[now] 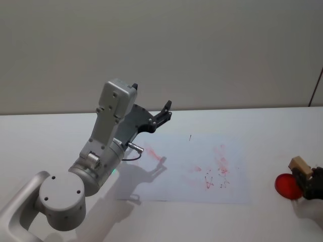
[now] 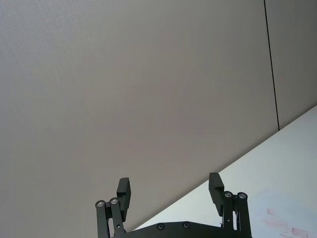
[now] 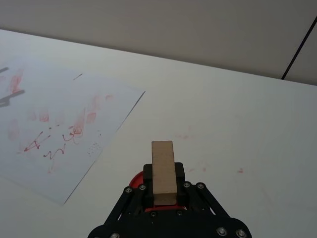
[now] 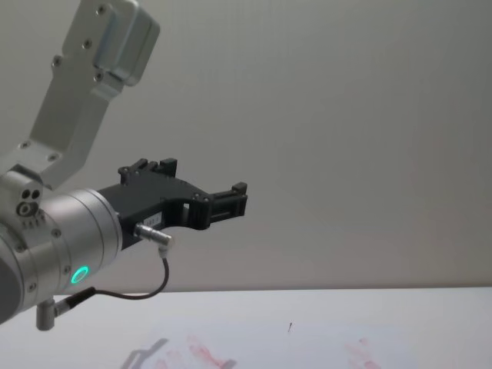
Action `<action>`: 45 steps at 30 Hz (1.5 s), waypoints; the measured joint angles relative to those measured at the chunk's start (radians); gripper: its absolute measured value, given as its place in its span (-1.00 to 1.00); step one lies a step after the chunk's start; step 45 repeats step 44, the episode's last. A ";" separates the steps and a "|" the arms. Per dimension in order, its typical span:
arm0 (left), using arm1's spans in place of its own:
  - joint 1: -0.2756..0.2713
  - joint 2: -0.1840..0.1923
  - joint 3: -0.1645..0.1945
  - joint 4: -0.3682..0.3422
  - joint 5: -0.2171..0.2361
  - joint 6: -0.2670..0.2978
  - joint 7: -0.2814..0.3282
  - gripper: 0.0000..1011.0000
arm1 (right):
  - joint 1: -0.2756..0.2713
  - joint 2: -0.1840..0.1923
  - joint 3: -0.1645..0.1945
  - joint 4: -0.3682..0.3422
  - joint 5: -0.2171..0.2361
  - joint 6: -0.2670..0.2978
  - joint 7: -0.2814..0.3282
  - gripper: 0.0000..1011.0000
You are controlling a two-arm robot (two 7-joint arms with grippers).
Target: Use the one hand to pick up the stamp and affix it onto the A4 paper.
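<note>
Right gripper [image 3: 163, 191] clamps stamp [image 3: 163, 171] tilted, long axis along the fingers, beside A4 paper [image 3: 54, 124]; left gripper [image 2: 170, 191] wide open

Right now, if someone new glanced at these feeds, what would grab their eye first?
Probably the left gripper, raised high over the table's left side with its fingers open and empty. Next, the right gripper at the table's right edge, shut on the stamp, just above a red ink pad. Between them lies the A4 paper, smeared with red marks.
</note>
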 joint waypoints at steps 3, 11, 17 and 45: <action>0.000 0.000 0.000 0.000 0.000 0.000 0.000 0.98 | 0.002 -0.001 -0.004 0.004 -0.009 0.006 0.002 -0.57; 0.000 0.000 0.000 0.000 0.000 0.000 0.000 0.98 | 0.006 -0.005 -0.012 0.012 -0.031 0.017 0.007 -0.57; 0.000 0.000 0.000 0.000 0.000 0.000 0.000 0.98 | 0.007 -0.007 -0.015 0.015 -0.040 0.021 0.008 -0.24; 0.000 0.000 0.000 0.000 0.000 0.000 0.000 0.98 | 0.010 -0.010 -0.020 0.020 -0.053 0.028 0.011 0.98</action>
